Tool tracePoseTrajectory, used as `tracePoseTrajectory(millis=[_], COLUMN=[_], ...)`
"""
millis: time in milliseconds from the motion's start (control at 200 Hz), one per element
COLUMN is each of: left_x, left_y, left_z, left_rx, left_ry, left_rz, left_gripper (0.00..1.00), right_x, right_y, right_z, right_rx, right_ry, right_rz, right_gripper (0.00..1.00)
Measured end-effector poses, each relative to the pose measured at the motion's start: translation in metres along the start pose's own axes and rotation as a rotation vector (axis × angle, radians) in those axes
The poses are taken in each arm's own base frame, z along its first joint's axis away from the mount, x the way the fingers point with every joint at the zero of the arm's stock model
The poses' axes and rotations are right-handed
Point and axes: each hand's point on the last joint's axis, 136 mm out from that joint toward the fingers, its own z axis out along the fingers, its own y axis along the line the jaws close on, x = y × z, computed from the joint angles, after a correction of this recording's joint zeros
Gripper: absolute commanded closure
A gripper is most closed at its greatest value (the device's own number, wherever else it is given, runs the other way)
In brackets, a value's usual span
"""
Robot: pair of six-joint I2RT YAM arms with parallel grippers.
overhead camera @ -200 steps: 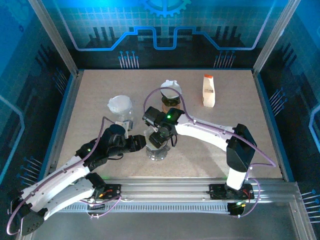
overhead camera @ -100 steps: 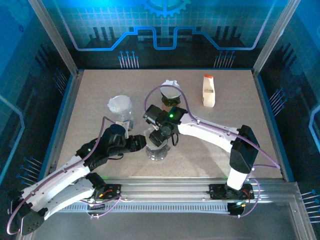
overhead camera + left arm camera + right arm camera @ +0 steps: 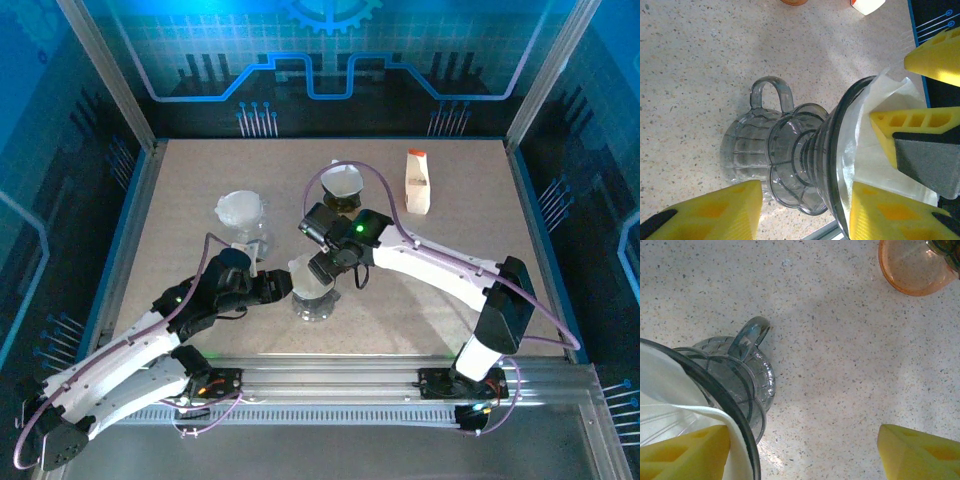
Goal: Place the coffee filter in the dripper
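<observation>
Right gripper (image 3: 804, 437): jaws spread wide, nothing clamped; one yellow finger (image 3: 905, 127) down inside the dripper (image 3: 810, 150), against the white coffee filter (image 3: 867, 160), the other finger outside the dark rim. Coffee filter seated in the dripper's cone, upper edge standing a little proud of that rim. Left gripper (image 3: 807, 192) low at the dripper's opposite side, fingers about half open, flanking the flower-shaped base; whether in actual contact, impossible to tell. Directly under the dripper, a clear ribbed glass mug (image 3: 740, 150), handle out to one side, upright on the speckled table (image 3: 850, 365). Beyond the dripper, away from the arm bases, an orange translucent cup (image 3: 912, 267), near but not touching. Farther off on the right arm's side of the dripper, a white carton (image 3: 417, 185) with an orange top, well apart. On the left arm's side, beyond the dripper, a second clear funnel (image 3: 240, 212), likewise apart.
</observation>
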Motion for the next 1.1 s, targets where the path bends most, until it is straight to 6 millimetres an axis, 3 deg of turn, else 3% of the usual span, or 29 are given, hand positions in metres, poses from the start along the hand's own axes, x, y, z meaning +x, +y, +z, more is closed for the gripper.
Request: tracePoseTrajectory(millis=[165,355,725,921,1101], left_x=[0.000,0.000,0.000,-0.001,-0.001], left_y=[0.000,0.000,0.000,0.001,0.002], left_z=[0.000,0.000,0.000,0.000,0.000], left_rx=[-0.001,-0.001,0.003,-0.002,-0.002], left_ry=[0.000,0.000,-0.002,-0.004,-0.004], left_rz=[-0.001,-0.001,0.000,-0.003,-0.004], left_gripper=[0.52,0.52,0.52,0.51,0.51], right_x=[-0.004,-0.007,0.022,0.014,-0.015], right_y=[0.001,-0.001,0.003,0.003,0.005], right_z=[-0.003,-0.021,-0.024,-0.028,-0.031], right_rx=[-0.007,-0.026,-0.040,-0.051,-0.081], right_ry=[-0.022,-0.073,-0.048,-0.071,-0.123], right_rz=[-0.004,0.008,0.005,0.011,0.022], right_gripper=[0.21,0.21,0.21,0.21,0.20])
